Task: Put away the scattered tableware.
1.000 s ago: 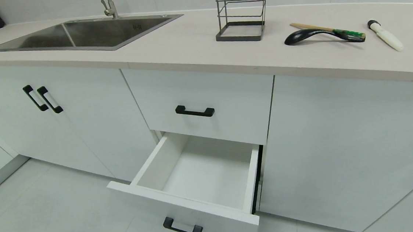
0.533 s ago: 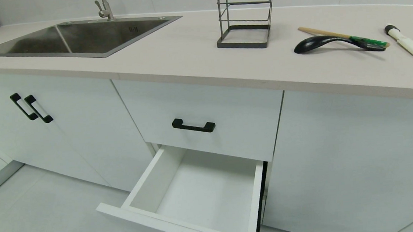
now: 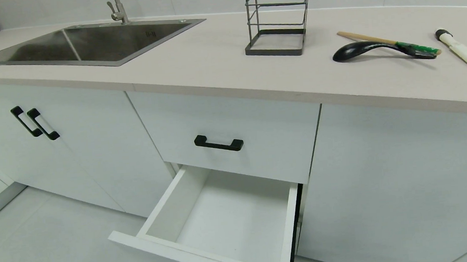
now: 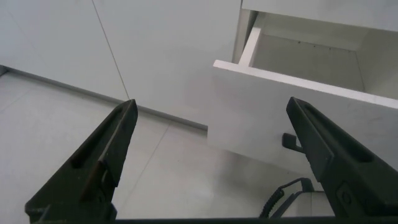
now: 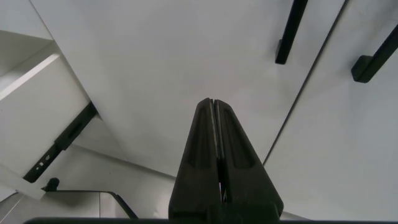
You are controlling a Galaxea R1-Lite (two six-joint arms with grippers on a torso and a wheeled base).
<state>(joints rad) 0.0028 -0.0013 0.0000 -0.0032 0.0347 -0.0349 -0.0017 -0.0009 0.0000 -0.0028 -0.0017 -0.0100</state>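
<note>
Black spoon (image 3: 356,49), long axis across the bench (image 3: 210,53), lies on its right part with a wooden-handled brush (image 3: 389,43) crossing its handle and a white-handled tool (image 3: 462,51) just beside (3 pieces, none stowed); the open drawer (image 3: 177,206) sits below-left; left jaws gape wide by its front; right jaws, pressed together, face a cabinet door (image 5: 155,74) and seem the nearer pair.

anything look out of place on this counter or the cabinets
Three utensils lie loose on the counter right of the wire rack: a black spoon, a wooden-handled tool against its handle, a white-handled tool apart. The lower drawer stands pulled open; the upper drawer is shut.
</note>
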